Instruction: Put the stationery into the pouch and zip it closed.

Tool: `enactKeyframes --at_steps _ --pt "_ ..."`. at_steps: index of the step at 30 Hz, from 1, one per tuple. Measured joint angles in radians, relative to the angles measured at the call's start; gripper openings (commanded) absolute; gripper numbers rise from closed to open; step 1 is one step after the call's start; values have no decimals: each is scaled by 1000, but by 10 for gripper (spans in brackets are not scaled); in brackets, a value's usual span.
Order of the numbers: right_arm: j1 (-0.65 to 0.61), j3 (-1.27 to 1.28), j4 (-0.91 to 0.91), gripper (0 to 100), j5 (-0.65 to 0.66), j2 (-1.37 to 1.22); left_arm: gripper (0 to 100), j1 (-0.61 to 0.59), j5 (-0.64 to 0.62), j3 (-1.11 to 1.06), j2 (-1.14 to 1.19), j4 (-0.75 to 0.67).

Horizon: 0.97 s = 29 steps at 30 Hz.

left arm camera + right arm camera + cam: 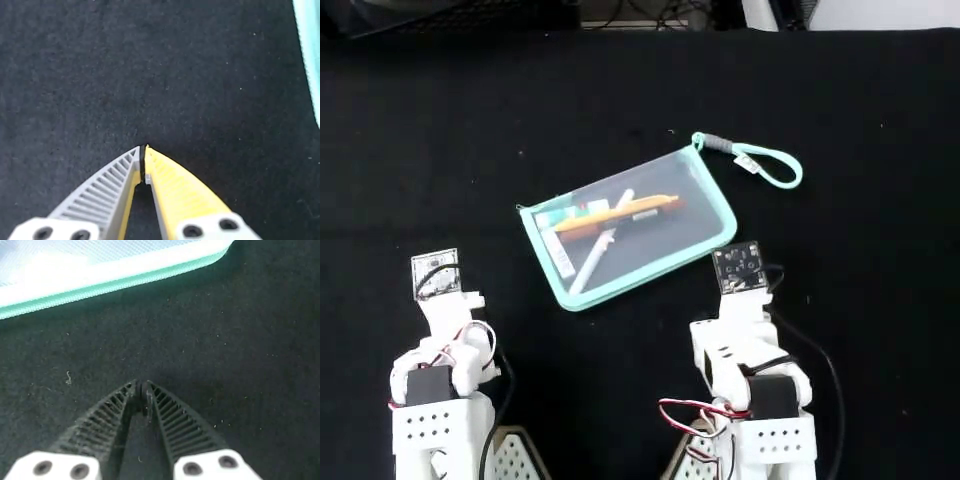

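A clear mesh pouch [630, 232] with mint-green trim lies tilted in the middle of the black table, its wrist loop [772, 165] trailing to the back right. Inside it I see an orange pen [620, 213], a white pen [597, 255] and a small green-white item [555, 222]. My left gripper [143, 150] is shut with nothing in it, over bare cloth to the pouch's left; the trim of the pouch [307, 60] is in its view. My right gripper [140, 388] is shut and empty, just short of the near edge of the pouch [115, 282].
The two arm bases [435, 400] [750, 390] stand at the table's front edge. Black cloth [470, 130] covers the whole table around the pouch. Cables run along the table's back edge.
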<state>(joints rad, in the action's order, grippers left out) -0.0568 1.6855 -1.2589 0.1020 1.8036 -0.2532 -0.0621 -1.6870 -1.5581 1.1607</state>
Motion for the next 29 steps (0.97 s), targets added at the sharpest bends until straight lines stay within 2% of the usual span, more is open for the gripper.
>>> enactKeyframes --at_steps 29 --pt "0 0 0 12 0 0 30 0 -11 0 0 0"
